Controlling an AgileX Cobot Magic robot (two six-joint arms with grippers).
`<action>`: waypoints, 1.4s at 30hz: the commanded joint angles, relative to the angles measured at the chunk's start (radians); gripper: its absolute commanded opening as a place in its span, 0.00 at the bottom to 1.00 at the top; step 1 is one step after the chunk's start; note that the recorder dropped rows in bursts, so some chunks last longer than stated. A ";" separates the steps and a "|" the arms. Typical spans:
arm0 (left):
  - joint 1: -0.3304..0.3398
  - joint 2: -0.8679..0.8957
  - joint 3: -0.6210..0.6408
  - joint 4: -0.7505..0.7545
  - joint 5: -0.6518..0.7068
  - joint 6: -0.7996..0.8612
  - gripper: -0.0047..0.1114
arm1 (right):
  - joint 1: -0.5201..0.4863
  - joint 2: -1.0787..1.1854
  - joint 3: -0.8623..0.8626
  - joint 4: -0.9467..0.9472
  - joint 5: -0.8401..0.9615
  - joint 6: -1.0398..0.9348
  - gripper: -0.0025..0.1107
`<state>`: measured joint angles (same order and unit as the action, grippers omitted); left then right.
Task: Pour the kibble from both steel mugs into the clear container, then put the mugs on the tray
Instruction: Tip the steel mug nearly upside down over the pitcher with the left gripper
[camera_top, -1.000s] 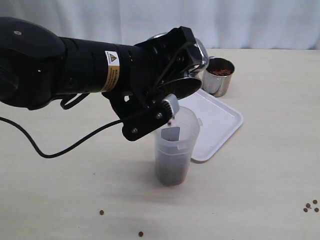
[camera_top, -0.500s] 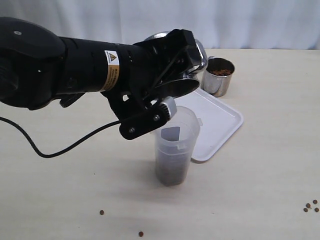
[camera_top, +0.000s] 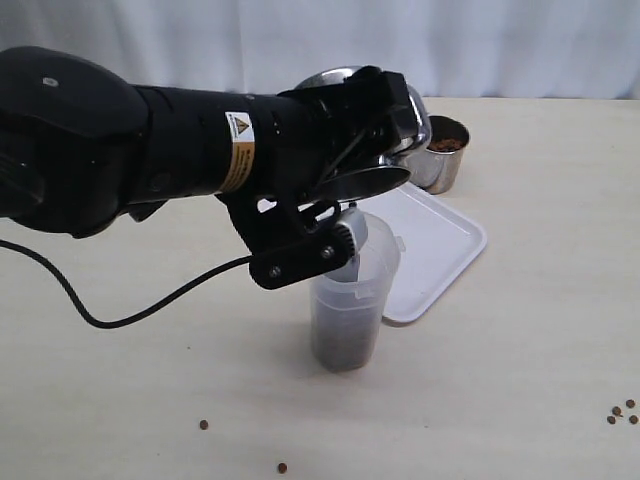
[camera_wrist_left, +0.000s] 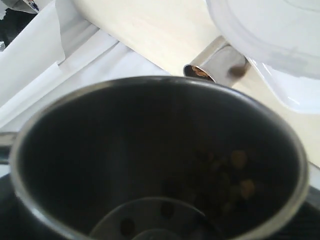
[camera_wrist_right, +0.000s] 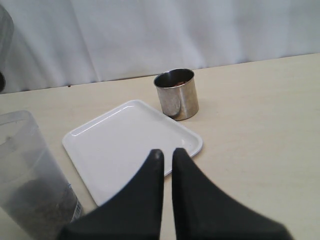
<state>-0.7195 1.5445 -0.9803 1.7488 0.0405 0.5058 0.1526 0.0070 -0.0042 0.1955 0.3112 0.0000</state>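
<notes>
Pouring the first shiny stainless-steel mug (camera_top: 412, 118) out over the tall translucent plastic canister (camera_top: 352, 290).

Clamped wide around the mug's body by the black left gripper (camera_top: 350, 172), mouth tipped down just above the canister rim. Only a few dark-brown kibble pellets (camera_wrist_left: 239, 160) inside, so probably near the end of this pour. Canister below roughly a third full. Next, likely: righting this mug and setting it on the empty flat white plastic tray (camera_top: 432, 250) just beside the canister. Then fetching the second steel mug (camera_top: 440, 158), upright by the tray's edge with kibble in it. Right gripper (camera_wrist_right: 166, 156) pinched shut, holding nothing. Stray pellets (camera_top: 620, 412) on the pale table (camera_top: 520, 340).
</notes>
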 joint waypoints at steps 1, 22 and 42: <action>-0.004 -0.008 -0.010 -0.004 0.026 0.031 0.04 | 0.002 0.001 0.004 0.002 -0.015 -0.007 0.06; -0.107 -0.008 -0.010 -0.004 0.223 0.209 0.04 | 0.002 0.001 0.004 0.002 -0.015 -0.007 0.06; -0.151 -0.001 -0.010 -0.004 0.333 0.182 0.04 | 0.002 0.001 0.004 0.002 -0.015 -0.007 0.06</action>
<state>-0.8817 1.5445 -0.9803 1.7488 0.3107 0.6974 0.1526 0.0070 -0.0042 0.1955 0.3112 0.0000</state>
